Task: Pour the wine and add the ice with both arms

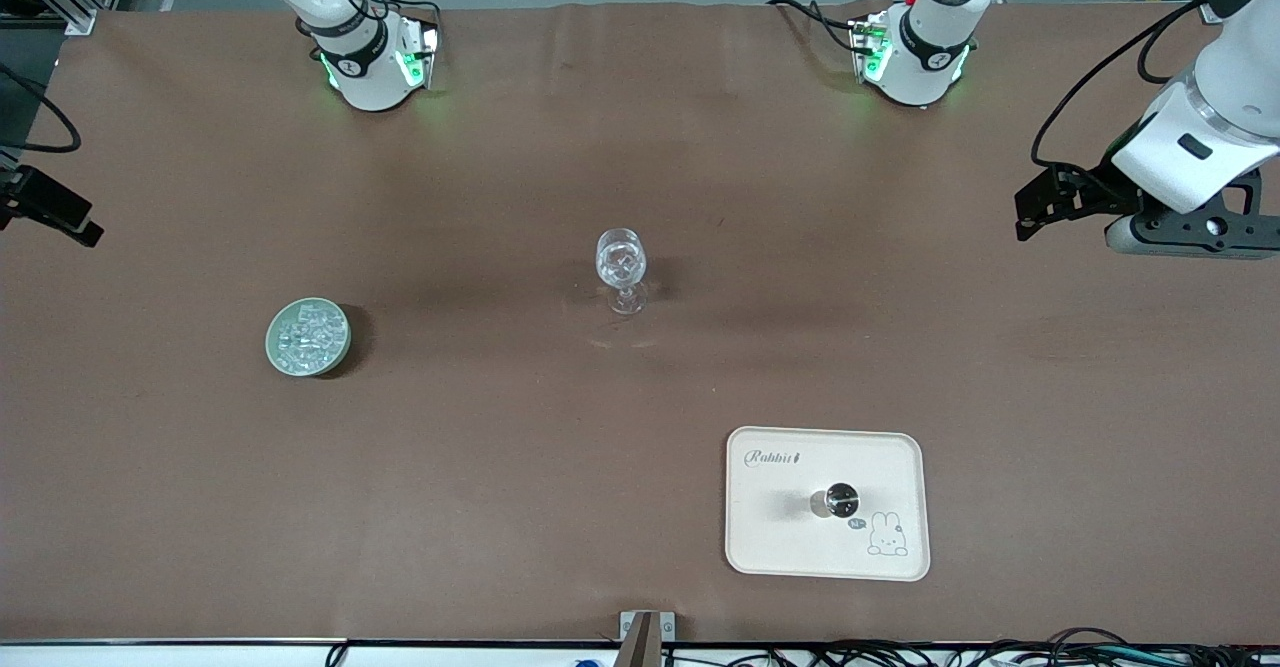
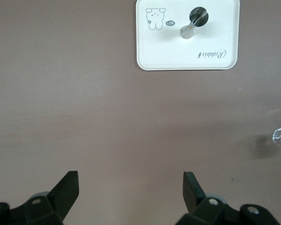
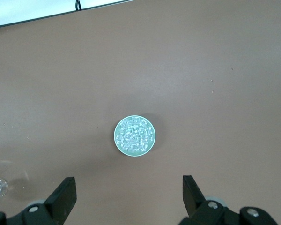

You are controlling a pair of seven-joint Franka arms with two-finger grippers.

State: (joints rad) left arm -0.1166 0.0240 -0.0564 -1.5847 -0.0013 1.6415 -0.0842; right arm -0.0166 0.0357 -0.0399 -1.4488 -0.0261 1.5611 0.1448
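A wide table (image 1: 500, 197) covered in brown cloth is seen from a high camera facing two white robot arms, whose bases stand along the top edge.

Picture the wine glass (image 1: 621, 269) as the centre of a clock face laid on the front view. The glass is clear, stemmed and upright, near the middle of the table.

At about eight o'clock from the glass, toward the right arm's end of the table, sits a pale green round bowl (image 1: 308, 337). The ice (image 1: 310, 335), a heap of small clear cubes, fills it. The bowl is well apart from the glass and slightly nearer the front camera.

At about five o'clock from the glass, nearer the front camera, lies a cream rectangular tray (image 1: 770, 537) with rounded corners, the word "Rabbit" and a small rabbit drawing. A small metal object (image 1: 834, 500) with a dark round top stands on the tray near its middle; what it is cannot be told.

At about three o'clock, the left tool (image 1: 1045, 209) hangs in the air over the table top, toward the left arm's end. In the left wrist view its two black fingers (image 2: 65, 191) stand wide apart with nothing between them.

The right tool (image 3: 126, 197) shows best in the right wrist view, up in the air above the bowl of ice, its fingers (image 3: 64, 196) spread wide and gripping nothing.
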